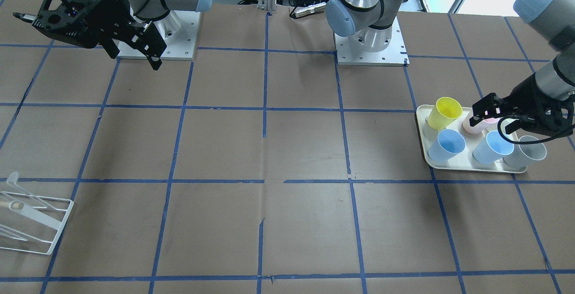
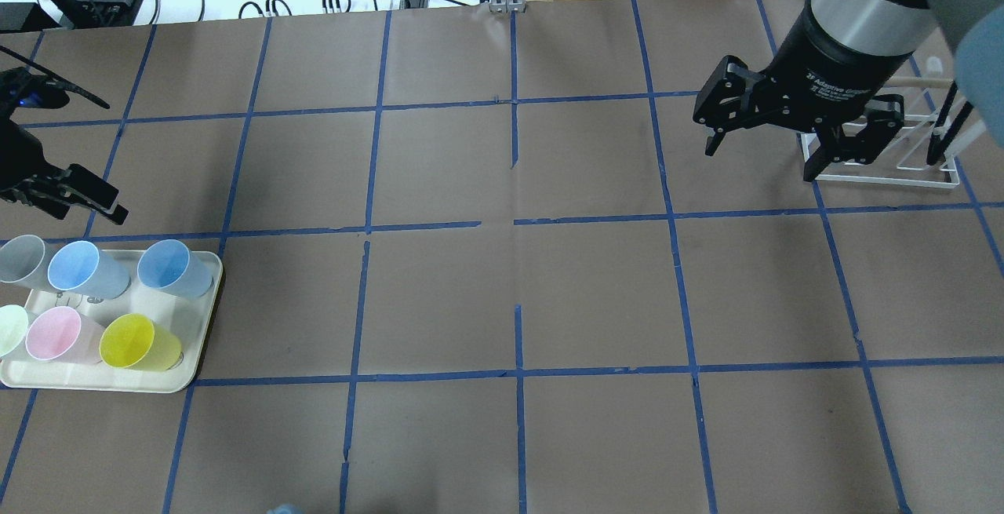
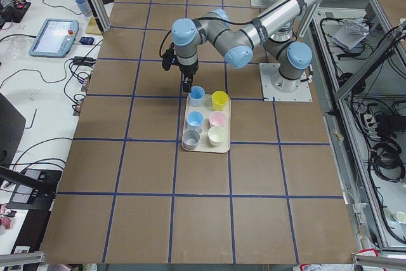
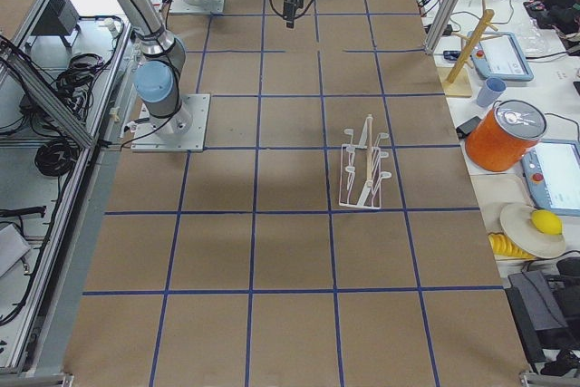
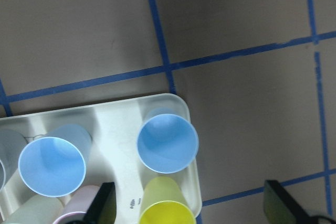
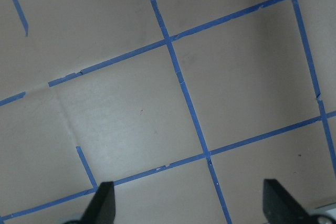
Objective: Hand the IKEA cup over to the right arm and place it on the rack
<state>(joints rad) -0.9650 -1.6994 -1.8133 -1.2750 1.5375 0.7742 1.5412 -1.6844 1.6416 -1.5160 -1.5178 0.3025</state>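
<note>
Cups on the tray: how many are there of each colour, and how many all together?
Light blue cups: 2
Yellow cup: 1
Pink cup: 1
Grey cup: 1
Pale green cup: 1
Total on the tray: 6

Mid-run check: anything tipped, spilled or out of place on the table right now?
Nothing stands out. All six cups stand upright in the tray, nothing spilled. The rack stands upright too. The left gripper and right gripper are open and empty.
</note>
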